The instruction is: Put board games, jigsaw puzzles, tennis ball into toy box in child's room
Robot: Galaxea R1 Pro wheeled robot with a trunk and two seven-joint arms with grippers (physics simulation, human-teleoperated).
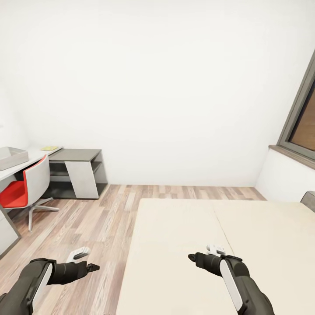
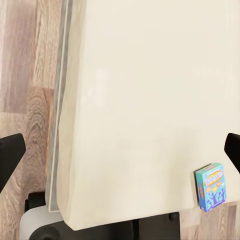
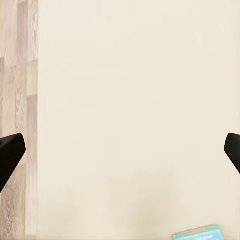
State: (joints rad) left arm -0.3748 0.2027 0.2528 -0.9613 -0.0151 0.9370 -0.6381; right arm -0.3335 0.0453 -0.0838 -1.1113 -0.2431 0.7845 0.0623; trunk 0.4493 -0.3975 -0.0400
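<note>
Board game (image 2: 211, 187) flat at bed (image 2: 150, 100) edge

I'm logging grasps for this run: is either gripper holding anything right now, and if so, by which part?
Nothing is held. The left gripper and right gripper both hang open, the left over the floor beside the bed and the right over the mattress, with nothing between their fingers.

The toy box (image 1: 11, 157) and a board game (image 3: 197, 233) are cut off by picture edges.

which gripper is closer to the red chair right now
Left. The left gripper hangs over the wood floor on the red chair's side of the bed; the right gripper hovers over the mattress, farther away.
</note>
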